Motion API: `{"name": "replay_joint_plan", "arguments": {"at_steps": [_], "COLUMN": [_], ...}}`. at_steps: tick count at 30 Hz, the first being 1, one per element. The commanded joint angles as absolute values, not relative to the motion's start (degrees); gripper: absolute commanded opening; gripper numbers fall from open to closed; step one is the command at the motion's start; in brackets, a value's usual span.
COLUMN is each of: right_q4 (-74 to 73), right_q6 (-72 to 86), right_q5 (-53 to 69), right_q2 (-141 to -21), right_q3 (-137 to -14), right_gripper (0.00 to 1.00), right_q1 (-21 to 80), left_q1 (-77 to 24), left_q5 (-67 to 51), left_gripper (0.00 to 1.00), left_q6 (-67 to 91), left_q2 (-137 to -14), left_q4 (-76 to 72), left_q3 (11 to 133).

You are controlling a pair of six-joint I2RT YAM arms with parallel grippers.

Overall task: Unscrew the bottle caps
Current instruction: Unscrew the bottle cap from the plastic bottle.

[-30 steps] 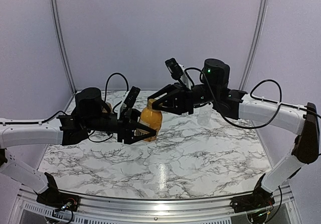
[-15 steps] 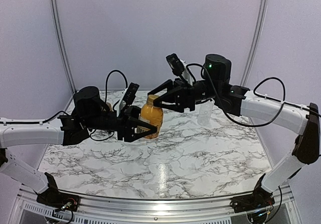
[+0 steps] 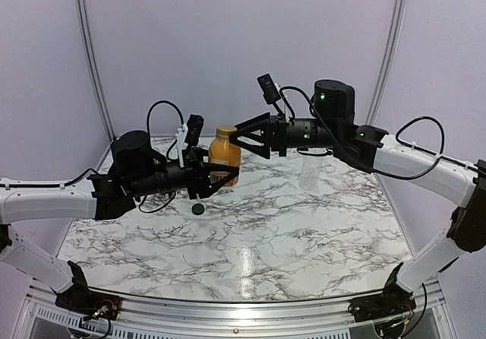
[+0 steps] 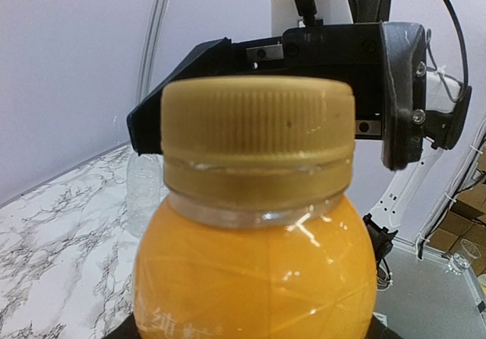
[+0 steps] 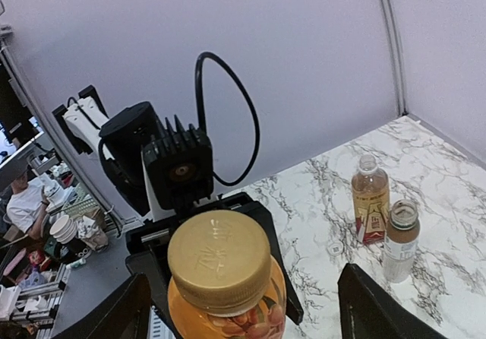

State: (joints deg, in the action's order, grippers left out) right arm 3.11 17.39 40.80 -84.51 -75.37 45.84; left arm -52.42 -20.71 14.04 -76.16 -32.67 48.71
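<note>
Juice bottle held up between the two arms, lid on

Biggest thing first, the marble table point(image 3: 319, 240). Over its far-left part the left gripper point(image 3: 220, 178) is clamped round the lower body of the orange juice bottle point(image 3: 224, 155), holding it upright and clear of the surface. The right gripper point(image 3: 237, 135) faces it at neck height with its fingers point(image 5: 364, 305) spread wide, gripping nothing. A tall clear bottle point(image 3: 309, 173) stands near the far edge, right of centre. The tea bottle point(image 5: 370, 202) and a short bottle point(image 5: 399, 236) stand just beside each other near the far edge too. Now the caps: the orange cap point(image 4: 258, 118) sits on the juice bottle's neck, between the right fingers with a gap on each side (the wrist view shows it best). The dark green cap point(image 3: 198, 210) lies on the surface left of centre, and a small white cap point(image 5: 334, 248) lies near the tea bottle.
</note>
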Motion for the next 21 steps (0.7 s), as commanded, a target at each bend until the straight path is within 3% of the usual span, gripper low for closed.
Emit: {"name": "replay_joint_plan", "arguments": {"at_steps": [1, 8, 21], "right_q4": [0.2, -2.5, -5.4], "right_q6": [19.4, 19.4, 18.9], "right_q5": [30.1, 25.7, 25.0], "right_q2": [-83.7, -86.2, -89.7], "right_q3": [-79.6, -82.9, -85.8], "right_gripper": [0.78, 0.77, 0.66], "right_q1": [47.5, 49.5, 50.6], "left_q1": [-52.8, -52.8, -52.8], "left_q5": [-15.6, -14.4, -14.1], "left_gripper": [0.19, 0.19, 0.19], "left_q6": [12.3, 12.1, 11.6], "left_q2": [-76.5, -76.9, -76.8], "left_q4": [-31.7, -30.3, -29.3], "left_q3": [49.2, 49.7, 50.2]}}
